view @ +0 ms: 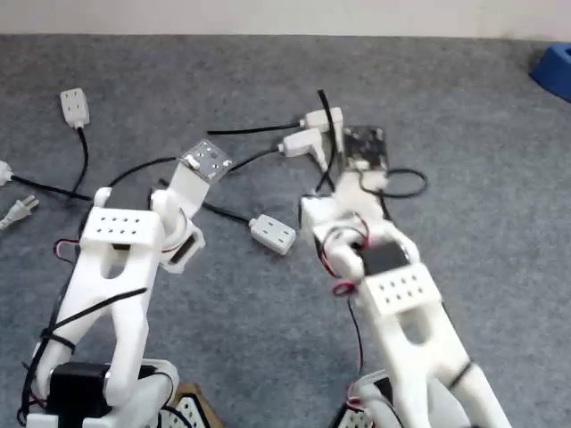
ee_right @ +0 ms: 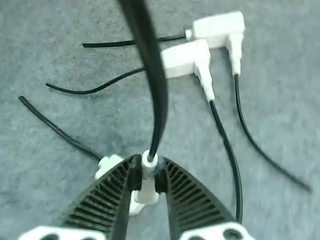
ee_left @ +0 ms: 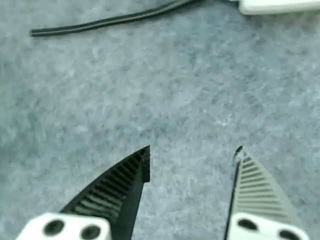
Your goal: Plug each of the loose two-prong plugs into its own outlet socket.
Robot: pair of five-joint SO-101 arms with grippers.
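Note:
My right gripper [ee_right: 149, 160] is shut on a white two-prong plug [ee_right: 142, 196], whose black cord [ee_right: 150, 75] rises in front of the wrist camera. Just beyond it, two white angled plug bodies [ee_right: 220, 25] [ee_right: 185, 57] lie side by side on the carpet; they also show in the high view [view: 308, 134]. A white outlet socket [view: 272, 232] lies between the arms, and another [view: 74, 105] at the far left. A loose plug [view: 18, 210] lies at the left edge. My left gripper [ee_left: 192, 150] hangs open over bare carpet, holding nothing.
Grey carpet covers the table. Black cords [view: 241, 130] trail across the middle, and one [ee_left: 110, 21] runs to a white piece [ee_left: 280, 6] beyond the left gripper. A blue object [view: 553, 69] sits at the far right corner.

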